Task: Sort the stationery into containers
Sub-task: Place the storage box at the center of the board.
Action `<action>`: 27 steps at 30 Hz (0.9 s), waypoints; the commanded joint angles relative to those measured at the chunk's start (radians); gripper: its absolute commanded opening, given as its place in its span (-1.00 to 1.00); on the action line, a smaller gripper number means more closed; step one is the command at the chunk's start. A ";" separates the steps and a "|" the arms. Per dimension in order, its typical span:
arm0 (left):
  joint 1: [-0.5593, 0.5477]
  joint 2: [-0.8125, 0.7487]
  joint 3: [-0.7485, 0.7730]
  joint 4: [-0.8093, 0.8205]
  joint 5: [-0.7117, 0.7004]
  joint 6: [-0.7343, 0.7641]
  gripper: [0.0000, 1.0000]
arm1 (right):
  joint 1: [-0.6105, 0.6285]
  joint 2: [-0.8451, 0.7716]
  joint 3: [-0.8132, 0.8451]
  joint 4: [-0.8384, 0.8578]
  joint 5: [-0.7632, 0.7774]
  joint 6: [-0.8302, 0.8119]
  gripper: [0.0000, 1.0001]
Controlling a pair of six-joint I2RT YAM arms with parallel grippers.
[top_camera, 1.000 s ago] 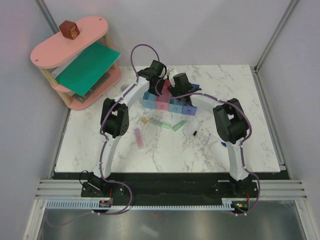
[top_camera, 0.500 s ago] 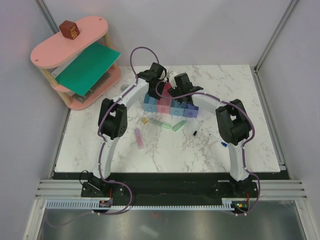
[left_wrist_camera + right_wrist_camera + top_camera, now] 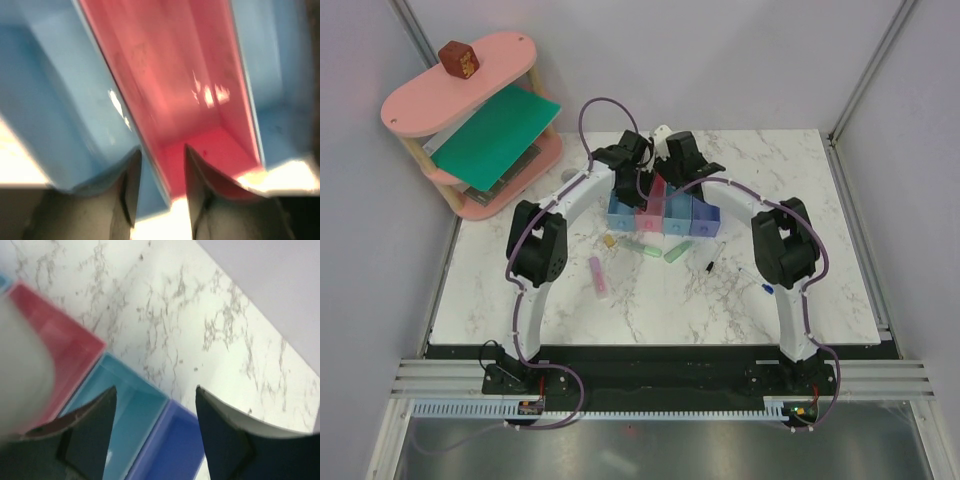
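Observation:
Four bins stand in a row: light blue [image 3: 619, 212], pink [image 3: 648, 214], blue [image 3: 677, 216] and violet [image 3: 707, 217]. My left gripper [image 3: 640, 187] is at their near edge. In the left wrist view it [image 3: 162, 150] is partly open over the adjoining walls of the light blue bin [image 3: 55, 115] and the pink bin [image 3: 190, 100]. My right gripper [image 3: 684, 188] is open and empty above the blue bin [image 3: 125, 430] and violet bin [image 3: 175, 450]. A pink stick [image 3: 598, 275], yellow piece [image 3: 610, 241], mint stick [image 3: 638, 245], green stick [image 3: 677, 251], black pen [image 3: 710, 261] and blue-tipped pen [image 3: 761, 286] lie in front. The tape roll is hidden.
A pink oval shelf [image 3: 460, 85] stands at the back left with a green sheet [image 3: 495, 130] and a brown block [image 3: 458, 59]. Grey walls enclose the marble table [image 3: 800, 190] at the back and sides.
The row of bins has shifted slightly to the right and toward the front. The right wrist has drawn back toward the far side. The loose items have not moved.

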 commanded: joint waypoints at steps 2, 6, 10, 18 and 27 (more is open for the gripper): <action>-0.180 -0.106 -0.032 -0.054 0.165 0.118 -0.08 | 0.015 0.106 0.170 0.205 0.005 0.004 0.43; -0.180 -0.127 -0.058 -0.054 0.176 0.116 -0.07 | 0.004 0.156 0.219 0.207 0.006 0.004 0.43; -0.180 -0.143 -0.069 -0.051 0.111 0.130 -0.06 | -0.002 0.151 0.229 0.205 0.012 0.016 0.43; -0.116 -0.163 -0.013 -0.036 0.057 0.112 -0.04 | -0.050 0.091 0.209 0.208 0.066 0.036 0.43; -0.102 -0.264 -0.075 -0.025 0.083 0.201 -0.03 | -0.090 -0.008 0.080 0.198 0.033 0.024 0.44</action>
